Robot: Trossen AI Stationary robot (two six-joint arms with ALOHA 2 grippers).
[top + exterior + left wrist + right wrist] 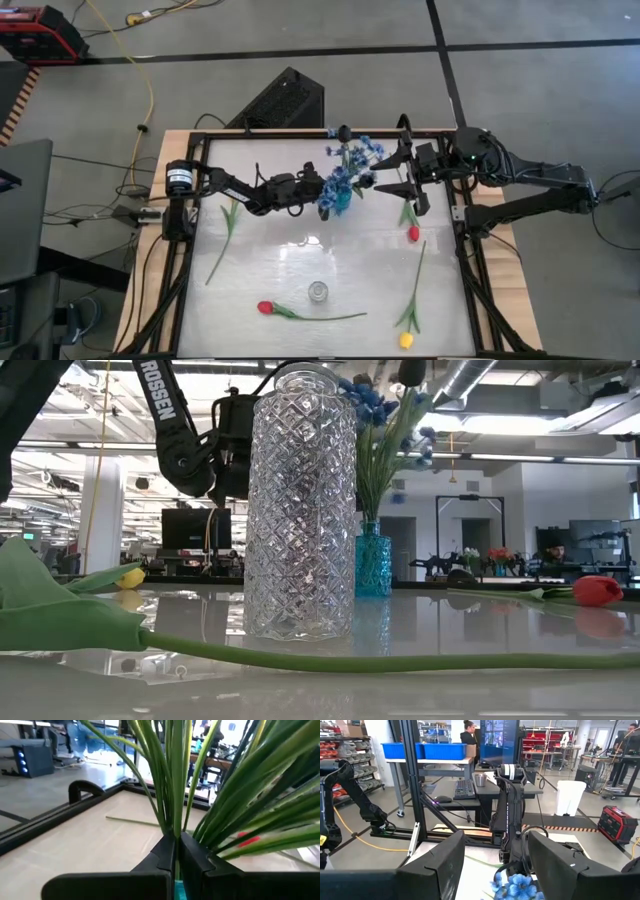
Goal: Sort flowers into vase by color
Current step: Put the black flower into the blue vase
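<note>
Two grippers | your left gripper (pixel 176 851) is pinching blue flower stems (pixel 172 785) | right gripper (pixel 495 865) is hanging wide | tugging could be tipping the blue vase (pixel 373 563).

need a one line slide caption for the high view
Left gripper pinches a green stem at the blue vase of blue flowers; right gripper waits open beside it.

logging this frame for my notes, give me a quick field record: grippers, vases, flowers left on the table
left gripper: shut on green stems, above the blue vase
right gripper: open, beside the blue flowers
clear vase: empty, upright
red tulips on table: two
yellow tulips on table: two
one yellow tulip: table's left side
</note>
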